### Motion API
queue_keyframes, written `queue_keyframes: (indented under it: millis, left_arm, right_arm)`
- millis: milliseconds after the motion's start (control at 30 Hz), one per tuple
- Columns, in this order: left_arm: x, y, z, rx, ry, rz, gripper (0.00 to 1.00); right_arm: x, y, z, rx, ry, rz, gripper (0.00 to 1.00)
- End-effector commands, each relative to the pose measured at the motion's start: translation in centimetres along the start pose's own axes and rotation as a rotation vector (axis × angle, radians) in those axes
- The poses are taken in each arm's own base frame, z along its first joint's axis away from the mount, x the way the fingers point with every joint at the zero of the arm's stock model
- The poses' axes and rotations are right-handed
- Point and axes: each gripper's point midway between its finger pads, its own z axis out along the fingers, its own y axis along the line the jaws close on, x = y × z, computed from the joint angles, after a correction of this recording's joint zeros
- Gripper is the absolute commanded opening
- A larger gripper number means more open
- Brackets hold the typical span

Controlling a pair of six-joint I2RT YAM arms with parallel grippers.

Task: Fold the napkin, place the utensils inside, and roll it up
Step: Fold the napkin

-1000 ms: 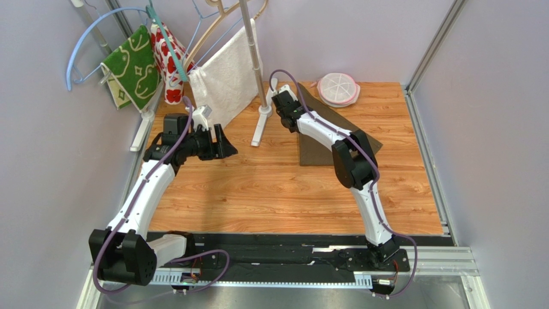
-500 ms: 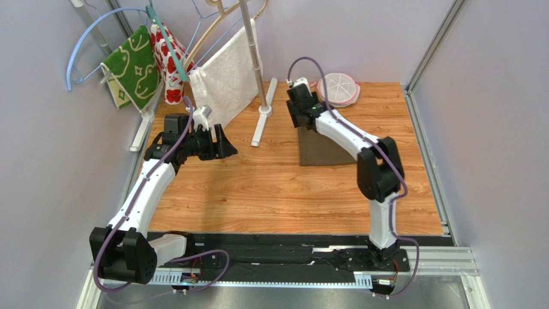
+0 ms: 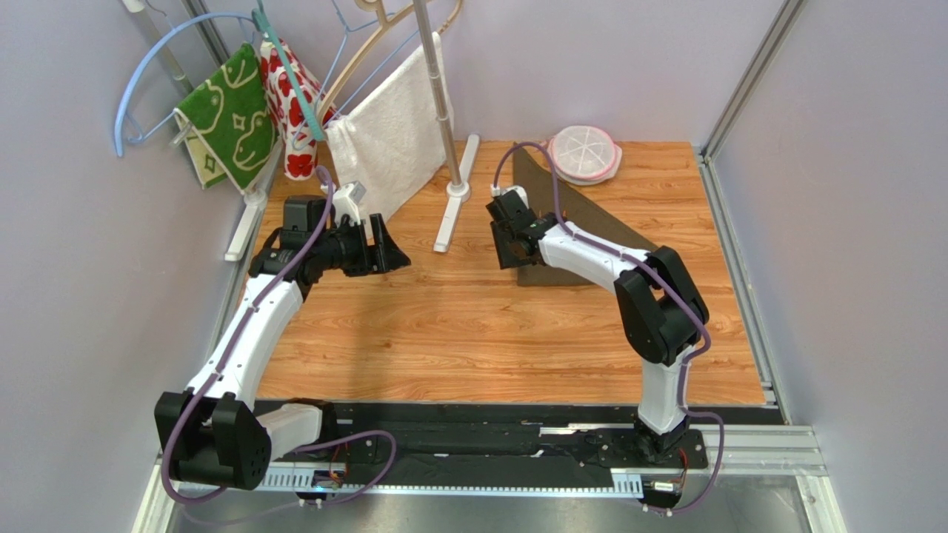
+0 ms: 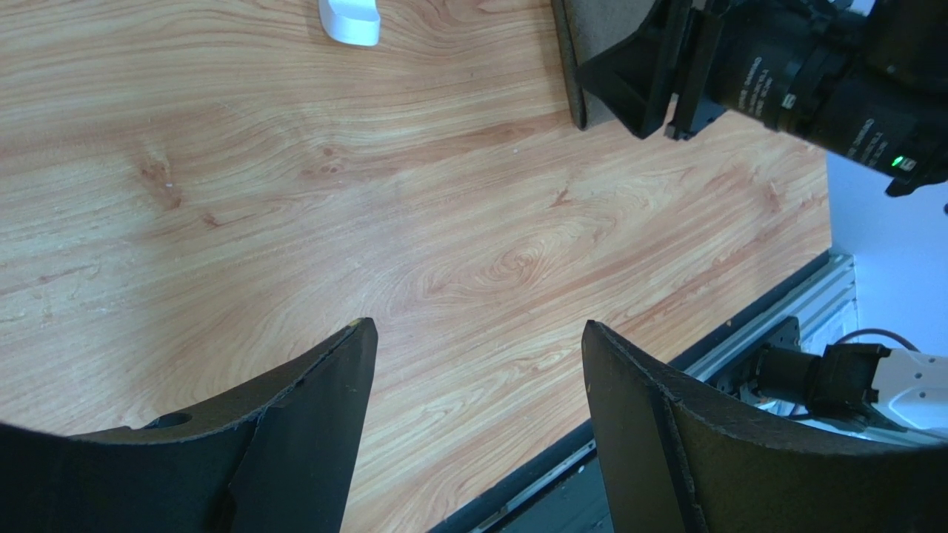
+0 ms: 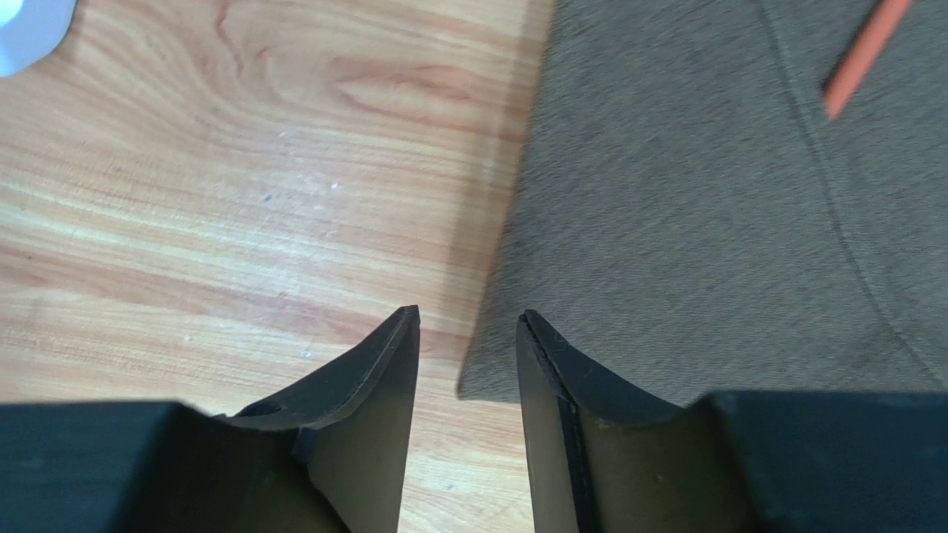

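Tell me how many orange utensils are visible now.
1: one orange utensil lies on the brown napkin, partly cut off in the right wrist view; another may be hidden.

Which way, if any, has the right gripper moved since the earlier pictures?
Yes. The right gripper drew back from the pink bowl, toward the near left corner of the napkin.

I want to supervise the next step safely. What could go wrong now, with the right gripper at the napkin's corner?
1. The right gripper stands partly open right at the near corner of the napkin; closing there may catch only the very edge, or miss it.
2. An orange utensil lies loose on the napkin; pulling the corner could slide it off.
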Motion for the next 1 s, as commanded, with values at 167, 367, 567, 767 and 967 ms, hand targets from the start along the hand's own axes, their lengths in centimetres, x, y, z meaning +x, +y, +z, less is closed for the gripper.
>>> queue_keyframes:
  millis: [167,367,567,767,967]
  left_arm:
    - [-0.9,-1.1,-0.8,0.037,-0.041,0.020,0.77]
    - [-0.9,-1.2,-0.8,0.044,-0.040,0.018,0.77]
    - [-0.9,-1.3,-0.8,0.048,-0.043,0.019,0.76]
    - [-0.9,-1.4,-0.8,0.051,-0.043,0.020,0.76]
    - [-1.0,-1.6,-1.0,0.058,-0.049,0.022,0.76]
  right_arm:
    - [-0.4,-0.6,1.6,0.136,-0.019,0.025,0.36]
    - [0.3,-1.2,1.3,0.213,-0.024,-0.006,0.34]
    - [1.5,-1.1,1.6,0.207,0.004,-0.007,0.19]
    - [3.5,-1.0,1.5,0.208,0.041,-0.015,0.03]
    - [5.8,-1.0,0.5,0.213,0.064,-0.014,0.00]
